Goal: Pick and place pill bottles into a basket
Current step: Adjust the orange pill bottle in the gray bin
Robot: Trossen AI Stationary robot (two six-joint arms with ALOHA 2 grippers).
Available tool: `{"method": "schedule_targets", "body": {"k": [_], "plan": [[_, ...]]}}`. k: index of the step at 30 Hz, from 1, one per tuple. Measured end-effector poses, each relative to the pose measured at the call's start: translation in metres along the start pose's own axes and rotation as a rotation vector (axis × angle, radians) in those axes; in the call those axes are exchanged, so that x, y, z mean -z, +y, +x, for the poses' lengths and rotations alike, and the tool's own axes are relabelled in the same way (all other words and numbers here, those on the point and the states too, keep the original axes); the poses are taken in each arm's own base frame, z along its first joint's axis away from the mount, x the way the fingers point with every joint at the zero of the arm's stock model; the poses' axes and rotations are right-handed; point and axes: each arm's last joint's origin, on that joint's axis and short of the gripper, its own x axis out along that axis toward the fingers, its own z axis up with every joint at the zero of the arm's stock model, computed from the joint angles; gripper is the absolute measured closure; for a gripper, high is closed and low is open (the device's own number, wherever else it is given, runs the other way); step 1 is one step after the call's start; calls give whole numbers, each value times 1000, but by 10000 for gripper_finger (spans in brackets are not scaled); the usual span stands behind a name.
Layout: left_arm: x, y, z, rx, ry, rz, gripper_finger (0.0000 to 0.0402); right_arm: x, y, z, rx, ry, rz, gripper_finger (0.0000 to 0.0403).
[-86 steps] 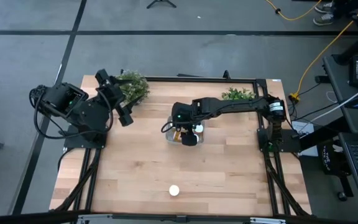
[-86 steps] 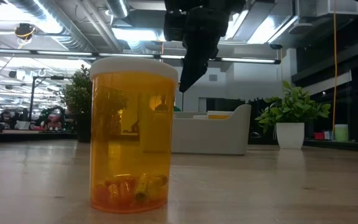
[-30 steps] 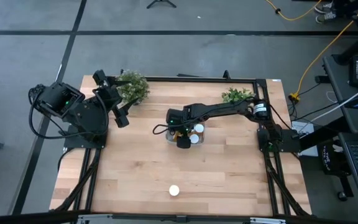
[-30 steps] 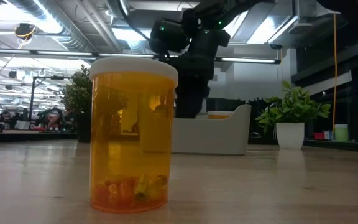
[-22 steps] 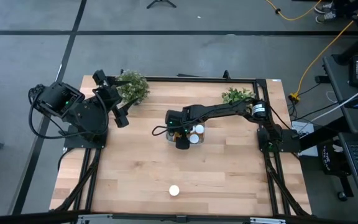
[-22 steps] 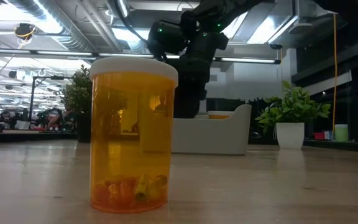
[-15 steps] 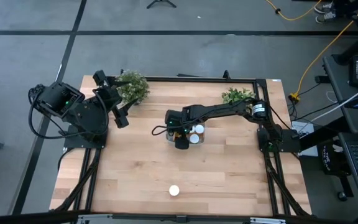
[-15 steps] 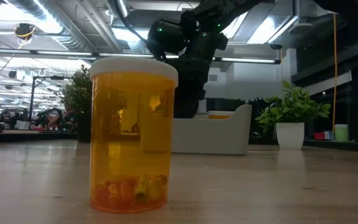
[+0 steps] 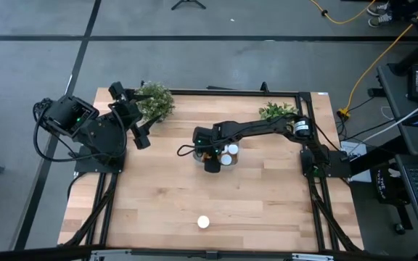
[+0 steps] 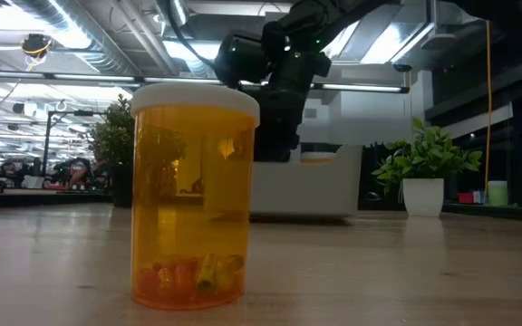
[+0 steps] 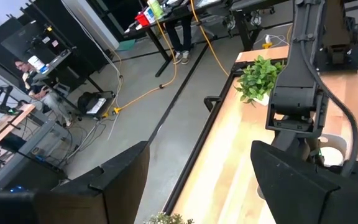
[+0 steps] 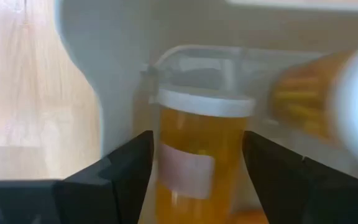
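The pale basket [image 9: 194, 154] sits mid-table and holds several pill bottles with white caps [image 9: 228, 151]. My right gripper [image 9: 210, 161] reaches down into the basket's left end. It is part open around one amber pill bottle [image 12: 201, 149]. Another bottle [image 12: 316, 93] lies blurred beside that one. One more pill bottle [image 9: 204, 222] stands upright on its base near the table's front edge and fills the foreground of the low view [image 10: 195, 195]. My left gripper [image 9: 141, 140] hangs open and raised at the far left, its fingers wide apart [image 11: 199, 149]. My right gripper has the bottle's amber sides [image 12: 166, 162] between its two open fingers. The fingers come steeply from above and lie along the bottle. Its white cap [image 12: 204, 102] points away past the fingertips. The bottle is inside the basket [image 12: 104, 74]; what it rests on is hidden.
Potted plants stand at the far left [image 9: 154, 101] and far right [image 9: 276, 110] corners. Bare wood lies between the basket and the lone bottle. A person [image 11: 27, 71] sits at a desk beyond the table.
In the low view the basket's wall and the bottles in it now stand a little higher than half a second ago, as if that side has come up off the table. My right gripper has stayed inside the basket. The lone bottle has not moved.
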Motion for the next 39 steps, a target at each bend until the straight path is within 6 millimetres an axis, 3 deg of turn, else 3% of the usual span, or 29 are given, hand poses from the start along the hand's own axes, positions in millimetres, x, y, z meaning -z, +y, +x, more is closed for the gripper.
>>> {"method": "schedule_targets", "body": {"k": [14,28,39], "plan": [[0,0,0,3,0,-1,125,0,0,2,-3,1,4,211],[0,0,0,14,3,-2,126,1,1,-1,-1,4,7,215],[0,0,0,14,3,-2,126,-24,13,-37,52,-49,-65,215]]}}
